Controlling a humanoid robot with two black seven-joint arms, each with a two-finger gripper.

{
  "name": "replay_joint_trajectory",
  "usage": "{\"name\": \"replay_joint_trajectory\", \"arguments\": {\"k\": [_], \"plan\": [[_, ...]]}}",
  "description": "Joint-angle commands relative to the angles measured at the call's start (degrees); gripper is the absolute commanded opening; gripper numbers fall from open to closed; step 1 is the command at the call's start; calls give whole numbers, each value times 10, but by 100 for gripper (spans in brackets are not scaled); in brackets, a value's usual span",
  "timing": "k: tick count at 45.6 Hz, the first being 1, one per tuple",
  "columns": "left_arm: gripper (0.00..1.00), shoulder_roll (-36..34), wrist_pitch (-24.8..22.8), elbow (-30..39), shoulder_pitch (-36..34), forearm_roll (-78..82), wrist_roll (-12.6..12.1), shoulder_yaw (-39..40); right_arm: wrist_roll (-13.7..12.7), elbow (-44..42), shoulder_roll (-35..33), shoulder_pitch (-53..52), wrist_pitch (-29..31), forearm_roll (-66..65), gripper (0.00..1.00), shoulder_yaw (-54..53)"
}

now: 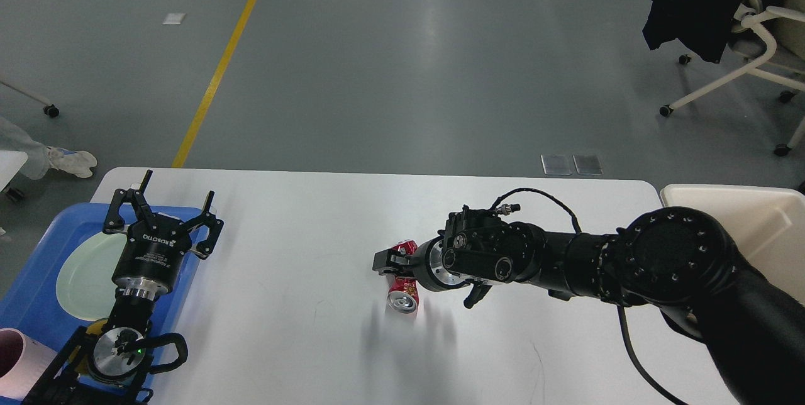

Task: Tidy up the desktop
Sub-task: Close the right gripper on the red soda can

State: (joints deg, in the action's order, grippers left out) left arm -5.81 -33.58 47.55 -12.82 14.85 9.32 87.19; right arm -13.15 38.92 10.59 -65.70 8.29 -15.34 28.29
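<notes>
Reaching across the desktop (302, 329), filling the frame's lower half.
At lower left, left gripper (162, 207) spread wide over tray (38, 266); at centre, right gripper (391, 261) straddling crushed can (402, 288), grip impossible to tell.

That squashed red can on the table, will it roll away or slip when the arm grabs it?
The red can looks crumpled, so it probably won't roll far. Being dented and likely empty, it should be light and may crush further. Its shiny metal could slip in the right gripper, which is over its far end.
</notes>
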Motion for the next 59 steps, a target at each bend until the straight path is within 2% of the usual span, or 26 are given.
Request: {"name": "replay_joint_trajectory", "arguments": {"k": [1, 19, 26, 55, 57, 59], "plan": [[96, 0, 0, 0, 1, 0, 1, -1, 1, -2, -2, 22, -20, -1, 97, -10], [96, 0, 0, 0, 0, 0, 1, 0, 2, -9, -2, 25, -27, -1, 97, -20], [96, 0, 0, 0, 0, 0, 1, 0, 2, -10, -2, 26, -27, -1, 90, -20], [96, 0, 1, 0, 0, 0, 0, 0, 2, -10, -2, 30, -27, -1, 90, -20], [96, -1, 1, 0, 0, 0, 1, 0, 2, -10, -2, 30, -27, -1, 87, -21], [96, 0, 0, 0, 0, 0, 1, 0, 2, -10, -2, 32, -27, -1, 79, -20]]}}
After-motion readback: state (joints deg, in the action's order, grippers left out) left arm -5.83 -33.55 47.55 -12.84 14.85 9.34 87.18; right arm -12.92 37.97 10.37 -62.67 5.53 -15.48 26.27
